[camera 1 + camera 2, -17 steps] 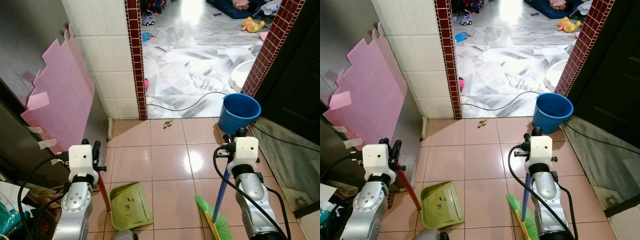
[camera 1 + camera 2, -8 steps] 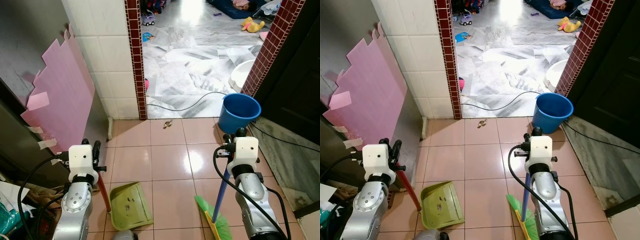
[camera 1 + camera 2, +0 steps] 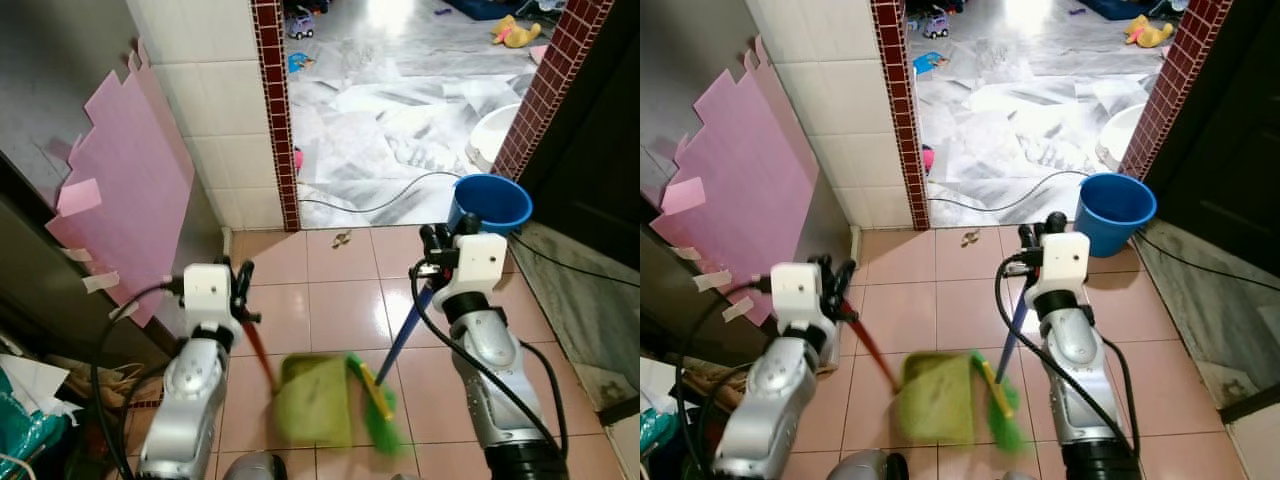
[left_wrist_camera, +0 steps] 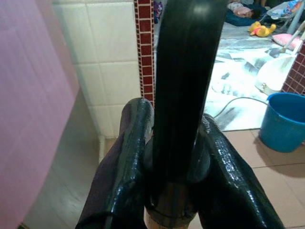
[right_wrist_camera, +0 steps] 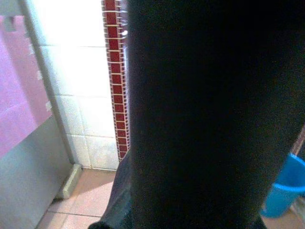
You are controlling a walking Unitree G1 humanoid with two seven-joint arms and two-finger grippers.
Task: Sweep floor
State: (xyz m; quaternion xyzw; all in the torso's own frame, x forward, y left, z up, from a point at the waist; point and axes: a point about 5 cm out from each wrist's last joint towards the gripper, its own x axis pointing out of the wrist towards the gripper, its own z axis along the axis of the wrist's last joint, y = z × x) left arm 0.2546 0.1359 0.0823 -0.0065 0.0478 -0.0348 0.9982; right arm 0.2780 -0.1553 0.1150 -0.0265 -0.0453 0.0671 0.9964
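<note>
Two tools in hand, largest first:
- broom [image 3: 388,350]: our right gripper [image 3: 437,241] is clamped high on the blue handle. The green bristle head is down on the pink floor tiles [image 3: 345,300], blurred, just beside the dustpan. We judge it light and stiff in the shaft, soft at the bristles. A high hold gives reach but little downward force, so a lower grip would steady the head.
- dustpan [image 3: 311,398]: our left gripper [image 3: 242,290] is closed around the top of its red handle [image 3: 258,352], fingers [image 4: 125,167] wrapped round the dark end in the left wrist view. The green pan sits low on the tiles between our arms, blurred. Thin plastic, likely light, may skid on glossy tile.
- debris [image 3: 342,238]: small scrap near the doorway threshold, well apart from both tools. Weightless, should brush easily.
- blue bucket [image 3: 490,203]: close behind the right arm, so we mind the handle swing.
</note>
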